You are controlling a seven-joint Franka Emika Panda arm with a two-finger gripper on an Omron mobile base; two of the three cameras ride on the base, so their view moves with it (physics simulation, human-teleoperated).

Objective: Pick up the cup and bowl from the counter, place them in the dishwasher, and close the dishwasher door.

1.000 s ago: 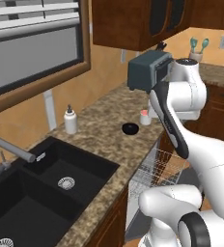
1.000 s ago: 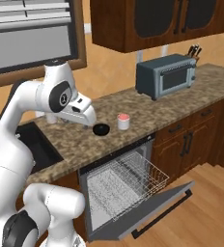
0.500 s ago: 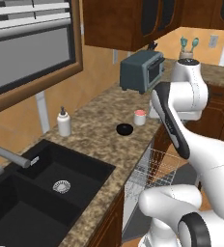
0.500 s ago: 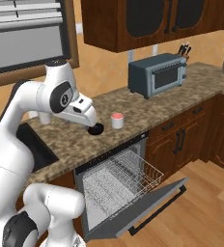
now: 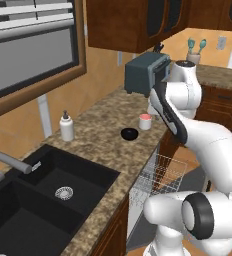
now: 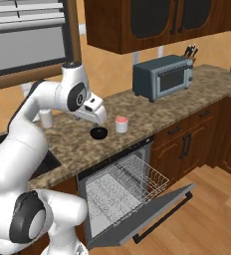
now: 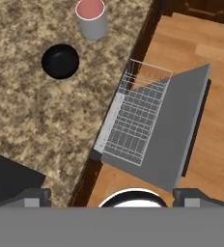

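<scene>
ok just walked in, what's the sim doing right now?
Nothing is picked up yet. The cup and the bowl sit side by side, apart, on the counter. The dishwasher door hangs open with the wire rack pulled out. The arm's end effector hovers above the bowl, holding nothing; its fingers are open.

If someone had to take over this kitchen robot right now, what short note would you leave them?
Hand: fingertips at the hand view's bottom edge, well apart, holding nothing; it hangs above the counter.
Small white cup with pinkish-red top and shallow round black bowl: side by side on the brown speckled granite counter, untouched.
Dark grey dishwasher door: dropped open, silvery wire rack pulled out, nothing in it.
Left: load both, shut the door.
</scene>
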